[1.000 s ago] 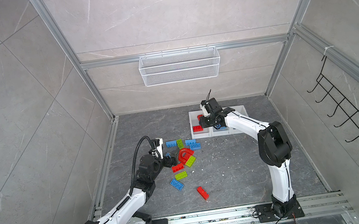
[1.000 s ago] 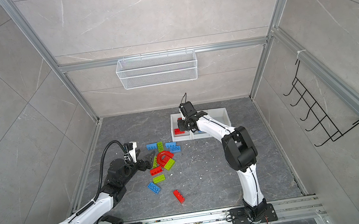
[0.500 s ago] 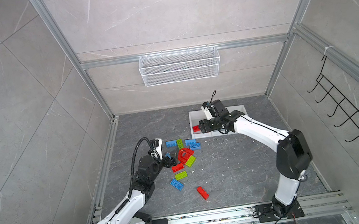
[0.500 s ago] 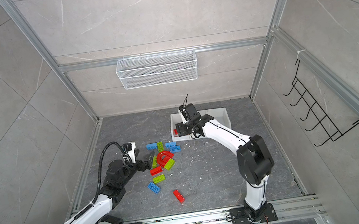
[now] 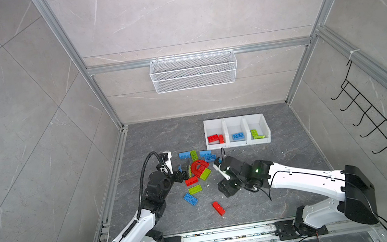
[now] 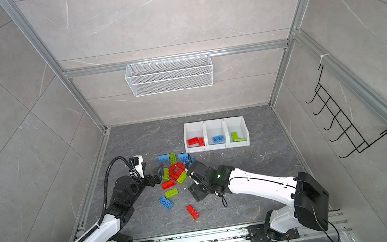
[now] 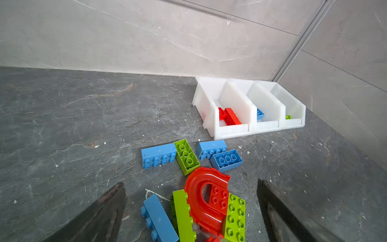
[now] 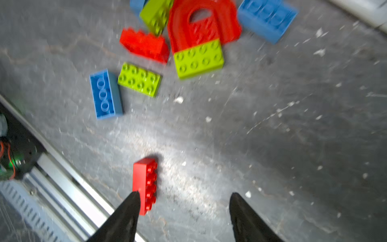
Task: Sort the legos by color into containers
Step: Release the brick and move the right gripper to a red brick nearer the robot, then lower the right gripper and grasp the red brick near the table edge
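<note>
Mostly loose: legos [image 5: 195, 189] heaped on grey floor [image 5: 163, 136] near centre | containers [image 5: 224, 128] beyond them, few sorted bricks inside | lone red brick [image 8: 144, 184] near right gripper [image 8: 184, 193], jaws spread, empty | left gripper [image 7: 190, 183] wide apart over red arch [image 7: 207, 199], green bricks [image 7: 235, 215] touching both its sides

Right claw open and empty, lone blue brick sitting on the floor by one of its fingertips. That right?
Colour is off: the lone brick is red, not blue, as the right wrist view shows. The rest holds: the right claw is open and empty, and that brick lies on the floor beside one fingertip.
</note>
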Robot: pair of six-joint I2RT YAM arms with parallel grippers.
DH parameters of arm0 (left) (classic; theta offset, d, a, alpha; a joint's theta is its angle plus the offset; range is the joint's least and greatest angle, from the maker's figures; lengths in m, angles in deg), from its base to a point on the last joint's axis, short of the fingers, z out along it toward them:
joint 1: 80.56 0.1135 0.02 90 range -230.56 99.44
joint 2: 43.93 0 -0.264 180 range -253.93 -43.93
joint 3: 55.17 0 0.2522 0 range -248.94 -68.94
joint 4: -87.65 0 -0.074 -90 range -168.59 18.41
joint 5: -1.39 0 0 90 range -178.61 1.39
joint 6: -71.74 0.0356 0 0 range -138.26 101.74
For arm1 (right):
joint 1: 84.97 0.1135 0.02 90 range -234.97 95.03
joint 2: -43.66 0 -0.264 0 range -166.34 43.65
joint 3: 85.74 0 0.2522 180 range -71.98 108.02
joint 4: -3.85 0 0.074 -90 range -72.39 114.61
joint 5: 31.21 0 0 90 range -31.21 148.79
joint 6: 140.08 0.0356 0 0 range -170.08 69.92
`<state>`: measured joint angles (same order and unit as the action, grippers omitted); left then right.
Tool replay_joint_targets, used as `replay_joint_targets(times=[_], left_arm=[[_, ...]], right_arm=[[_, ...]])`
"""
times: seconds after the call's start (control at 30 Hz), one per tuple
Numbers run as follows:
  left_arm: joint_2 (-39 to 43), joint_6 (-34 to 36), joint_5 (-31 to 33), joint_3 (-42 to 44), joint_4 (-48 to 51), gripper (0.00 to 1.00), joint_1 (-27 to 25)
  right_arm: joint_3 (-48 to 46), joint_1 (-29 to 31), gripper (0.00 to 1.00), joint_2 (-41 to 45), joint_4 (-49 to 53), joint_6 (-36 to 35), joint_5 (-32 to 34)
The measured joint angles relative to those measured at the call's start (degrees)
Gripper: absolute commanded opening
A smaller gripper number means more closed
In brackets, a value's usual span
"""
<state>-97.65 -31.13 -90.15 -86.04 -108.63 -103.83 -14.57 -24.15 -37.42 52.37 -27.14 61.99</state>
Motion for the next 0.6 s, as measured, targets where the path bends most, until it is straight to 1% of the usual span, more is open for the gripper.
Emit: replay_joint_targets(times=[0.1, 0.27, 0.6], left_arm=[[0.13, 0.0, 0.42, 0.0, 0.02, 1.0, 0.0], [0.83, 0.0, 1.51, 0.04, 0.0, 0.99, 0.0], [1.14, -0.04, 3.04, 0.42, 0.02, 1.0, 0.0]], right_arm=[[-0.2, 4.02, 0.69, -2.08, 0.28, 1.97, 0.72], [0.61, 7.65, 0.67, -8.55, 0.15, 3.15, 1.09], [3.5, 10.32, 0.64, -17.73, -1.4, 4.11, 2.64]])
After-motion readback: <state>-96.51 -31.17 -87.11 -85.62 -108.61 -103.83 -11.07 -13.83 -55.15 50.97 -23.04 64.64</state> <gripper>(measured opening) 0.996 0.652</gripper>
